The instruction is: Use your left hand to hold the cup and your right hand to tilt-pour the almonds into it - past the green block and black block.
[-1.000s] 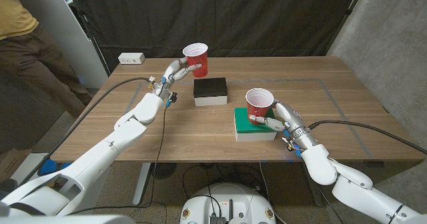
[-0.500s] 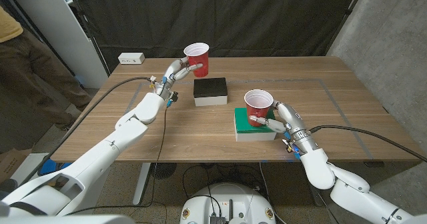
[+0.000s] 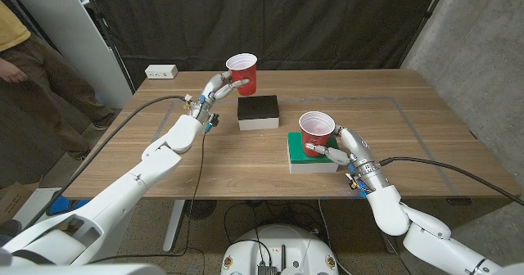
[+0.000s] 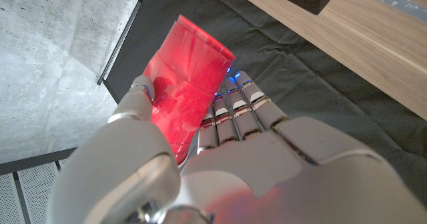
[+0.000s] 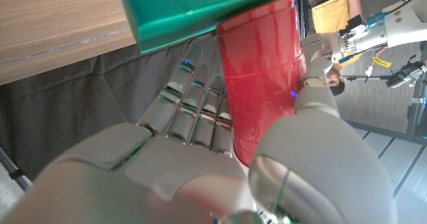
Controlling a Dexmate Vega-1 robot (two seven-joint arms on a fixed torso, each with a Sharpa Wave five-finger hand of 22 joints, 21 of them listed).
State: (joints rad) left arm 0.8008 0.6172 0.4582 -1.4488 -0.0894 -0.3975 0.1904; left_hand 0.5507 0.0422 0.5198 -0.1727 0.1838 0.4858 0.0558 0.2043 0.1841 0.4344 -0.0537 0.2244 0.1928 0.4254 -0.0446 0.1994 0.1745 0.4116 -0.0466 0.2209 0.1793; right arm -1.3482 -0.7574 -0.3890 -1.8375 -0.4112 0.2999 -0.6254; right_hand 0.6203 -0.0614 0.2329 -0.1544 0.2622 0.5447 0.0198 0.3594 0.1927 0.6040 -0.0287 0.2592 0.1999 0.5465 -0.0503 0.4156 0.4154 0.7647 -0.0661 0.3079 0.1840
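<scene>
We see the left hand holding a red cup upright at the far side of the wooden table, just behind the black block; its fingers wrap the cup's wall, as the left wrist view confirms. This cup and hand sit where they were a second ago.

The right hand grips the second red cup, thumb on one side and fingers on the other, at the green block. We cannot tell whether the cup's base touches the block's top or is just above it. Compared with a second ago, this cup and the right forearm have barely moved. The cup stays upright. We cannot see almonds inside it.

At the far left a person has moved; a hand now shows at the picture's edge.
</scene>
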